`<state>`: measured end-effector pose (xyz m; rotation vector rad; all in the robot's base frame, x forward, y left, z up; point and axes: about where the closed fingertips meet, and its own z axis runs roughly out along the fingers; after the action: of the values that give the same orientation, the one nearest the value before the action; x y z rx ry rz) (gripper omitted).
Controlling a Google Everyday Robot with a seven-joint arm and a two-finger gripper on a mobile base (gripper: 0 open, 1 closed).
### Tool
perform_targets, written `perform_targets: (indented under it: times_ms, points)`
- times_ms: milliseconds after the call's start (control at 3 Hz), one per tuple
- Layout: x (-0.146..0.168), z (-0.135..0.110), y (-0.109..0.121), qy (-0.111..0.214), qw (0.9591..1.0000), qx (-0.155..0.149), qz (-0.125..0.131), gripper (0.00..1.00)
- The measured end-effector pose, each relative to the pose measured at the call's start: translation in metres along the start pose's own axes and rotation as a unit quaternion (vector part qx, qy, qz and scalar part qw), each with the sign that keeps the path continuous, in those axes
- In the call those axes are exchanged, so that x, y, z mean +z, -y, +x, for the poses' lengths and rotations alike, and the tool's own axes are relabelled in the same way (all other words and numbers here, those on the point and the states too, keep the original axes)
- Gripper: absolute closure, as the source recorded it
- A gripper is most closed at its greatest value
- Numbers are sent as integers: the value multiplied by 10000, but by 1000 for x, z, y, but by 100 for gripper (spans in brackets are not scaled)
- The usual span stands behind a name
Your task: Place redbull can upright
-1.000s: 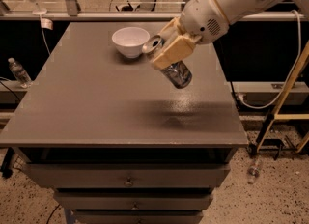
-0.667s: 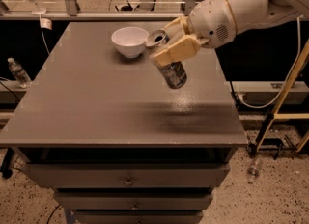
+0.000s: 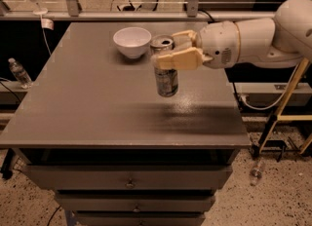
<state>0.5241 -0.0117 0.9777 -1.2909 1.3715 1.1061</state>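
Note:
The redbull can [image 3: 165, 74] is a slim silver can with a dark, crinkled body and an open silver top. It hangs nearly upright a little above the grey table [image 3: 92, 103], just right of the table's middle. My gripper [image 3: 168, 49] reaches in from the right and is shut on the can's upper part, its tan fingers [image 3: 178, 59] wrapped on both sides. The white arm extends off to the right.
A white bowl [image 3: 132, 41] stands on the table behind and left of the can. A plastic bottle [image 3: 17, 72] stands at the left. Drawers run below the table's front edge. Cables and a stand lie at the right.
The can has swung from tilted to nearly upright in the gripper. The arm has turned and dropped to reach in level from the right.

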Motion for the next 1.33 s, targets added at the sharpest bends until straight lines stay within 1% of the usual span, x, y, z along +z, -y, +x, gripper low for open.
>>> perform_targets:
  times_ms: [333, 667, 1000, 1333]
  points:
    - [1, 9, 4, 224, 9996, 80, 128, 100]
    - [1, 11, 4, 268, 9995, 55, 128, 100]
    - [3, 17, 5, 441, 9990, -49, 87, 100]
    - [3, 26, 6, 709, 9972, -234, 17, 100]
